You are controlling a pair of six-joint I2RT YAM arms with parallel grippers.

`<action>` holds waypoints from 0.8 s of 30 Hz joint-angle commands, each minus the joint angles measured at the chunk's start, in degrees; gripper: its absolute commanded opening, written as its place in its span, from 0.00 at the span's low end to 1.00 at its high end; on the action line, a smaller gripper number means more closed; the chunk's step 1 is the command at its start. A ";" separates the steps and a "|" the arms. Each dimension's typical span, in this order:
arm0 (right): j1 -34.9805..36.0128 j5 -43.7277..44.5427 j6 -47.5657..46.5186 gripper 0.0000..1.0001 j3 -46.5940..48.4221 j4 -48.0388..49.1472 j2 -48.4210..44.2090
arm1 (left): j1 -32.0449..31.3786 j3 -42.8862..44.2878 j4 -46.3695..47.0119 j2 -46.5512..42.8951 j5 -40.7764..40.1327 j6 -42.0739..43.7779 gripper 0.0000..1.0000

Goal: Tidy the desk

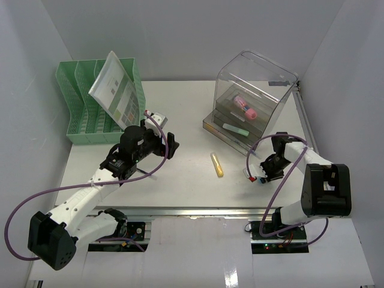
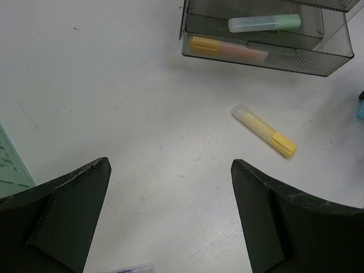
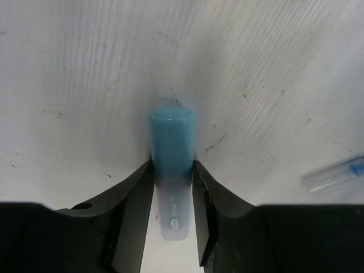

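The desk (image 1: 186, 180) is a white tabletop with an aluminium rail at its front edge. A yellow highlighter (image 1: 217, 164) lies loose at its middle and also shows in the left wrist view (image 2: 264, 131). My left gripper (image 1: 170, 146) is open and empty above the desk, left of the yellow highlighter; in its wrist view (image 2: 170, 165) bare desk and the end of a purple pen lie between the fingers. My right gripper (image 1: 259, 174) is low at the desk's right front. In its wrist view (image 3: 172, 165) it is closing on a blue highlighter (image 3: 170, 139) that rests on the desk.
A green slotted file rack (image 1: 81, 117) with a leaning sheet of paper (image 1: 117, 90) stands at the back left. A clear plastic drawer box (image 1: 252, 96) at the back right holds pink and green highlighters (image 2: 264, 23). A thin clear pen (image 3: 335, 173) lies right of the blue highlighter.
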 commanded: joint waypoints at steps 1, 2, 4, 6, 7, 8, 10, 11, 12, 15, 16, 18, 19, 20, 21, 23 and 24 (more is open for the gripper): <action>2.54 -6.55 -4.71 0.33 0.34 1.17 0.46 | 0.40 -0.41 0.12 -1.55 -0.02 0.57 0.98; 3.77 -7.74 -2.56 0.29 0.59 1.66 0.07 | 0.40 -0.41 0.15 -1.44 0.69 0.53 0.98; 6.54 -10.30 4.86 0.15 2.13 1.92 -1.13 | 0.34 -0.58 0.49 -1.28 3.08 0.37 0.98; 9.27 -15.11 12.05 0.08 3.77 2.08 -3.90 | 0.32 -0.67 0.88 -1.14 5.54 0.12 0.98; 12.13 -17.71 18.75 0.08 5.30 2.57 -5.93 | 0.39 -0.67 1.09 -0.94 7.77 -0.02 0.98; 14.97 -19.00 25.74 0.08 6.20 3.73 -7.07 | 0.40 -0.67 1.23 -0.74 9.44 -0.10 0.98; 19.28 -21.93 39.08 0.08 9.78 7.21 -9.67 | 0.40 -0.53 1.37 -0.06 11.41 -0.64 0.98; 21.10 -22.90 44.90 0.08 11.81 8.97 -10.26 | 0.40 -0.53 1.42 0.19 12.06 -0.94 0.98; 22.90 -23.59 50.38 0.08 13.80 10.67 -10.46 | 0.40 -0.58 1.47 0.39 12.64 -1.24 0.98; 24.79 -20.30 70.33 0.08 20.79 16.69 -8.51 | 0.48 -1.07 2.88 1.34 16.85 -3.83 0.98; 24.88 -18.31 74.51 0.08 23.19 18.21 -7.63 | 0.54 -1.30 3.53 2.13 18.95 -5.61 0.98; 24.83 -10.25 82.34 0.08 25.65 23.07 -6.05 | 0.59 -1.29 4.64 3.76 22.60 -9.39 0.98; 24.83 -6.79 84.19 0.08 26.58 24.78 -5.43 | 0.66 -1.30 5.34 5.18 23.58 -13.01 0.98; 24.90 -1.42 86.01 0.08 27.02 26.89 -4.13 | 0.66 -1.59 5.56 5.84 24.89 -14.99 0.98; 24.91 3.07 87.43 0.10 27.43 28.60 -3.08 | 0.66 -2.12 6.91 6.63 25.40 -18.14 0.98; 24.91 10.26 89.13 0.17 27.87 31.29 -1.23 | 0.58 -3.38 9.55 8.05 26.27 -24.60 0.98; 24.91 11.34 89.59 0.24 28.03 31.77 -0.80 | 0.57 -3.85 10.39 8.52 26.34 -27.07 0.98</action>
